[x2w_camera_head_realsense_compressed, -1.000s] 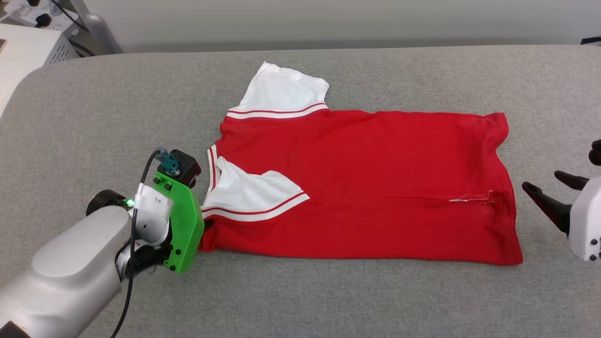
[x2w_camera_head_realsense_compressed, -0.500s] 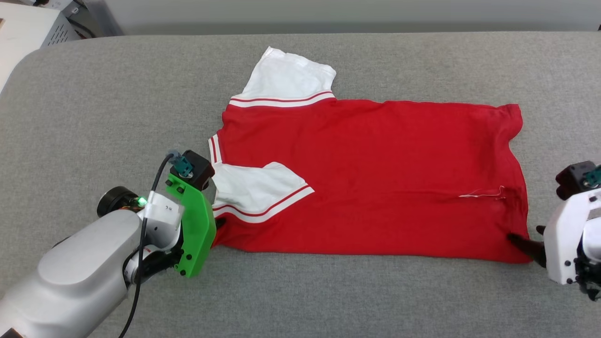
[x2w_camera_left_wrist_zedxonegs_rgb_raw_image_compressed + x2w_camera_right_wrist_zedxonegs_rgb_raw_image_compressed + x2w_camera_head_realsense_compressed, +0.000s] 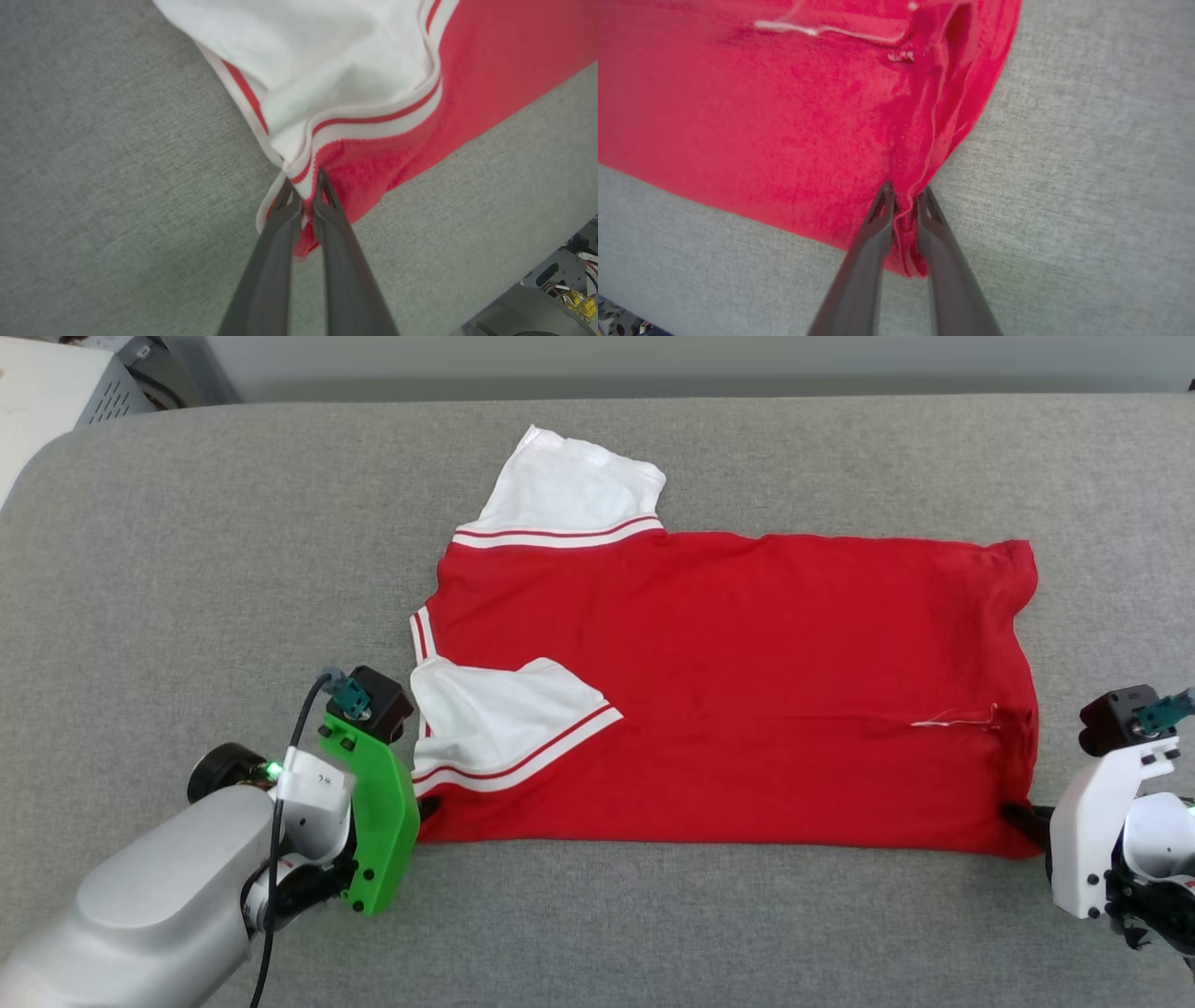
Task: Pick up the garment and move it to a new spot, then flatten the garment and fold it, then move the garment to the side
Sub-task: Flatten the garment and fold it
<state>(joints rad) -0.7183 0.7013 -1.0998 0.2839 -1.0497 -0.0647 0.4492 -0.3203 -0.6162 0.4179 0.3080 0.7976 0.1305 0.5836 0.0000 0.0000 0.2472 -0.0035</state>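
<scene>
The garment (image 3: 728,691) lies flat on the grey surface, collar end to the left, hem to the right, one white sleeve (image 3: 569,490) sticking out at the back and the other (image 3: 495,719) folded onto the red body. My left gripper (image 3: 428,807) is shut on the near left corner, pinching red cloth and striped trim (image 3: 303,186). At the near right hem corner my right gripper (image 3: 1019,817) is closing on the red fabric (image 3: 906,196). The chest lettering is hidden.
The grey padded surface (image 3: 233,569) stretches wide around the shirt. A white cabinet (image 3: 47,392) stands beyond its far left corner. A loose white thread (image 3: 952,719) lies on the red cloth near the hem.
My right gripper came in from the right side and is closing on the near right hem corner. The left gripper, still on its corner, drew slightly toward me. The camera tilted, shifting the picture.
</scene>
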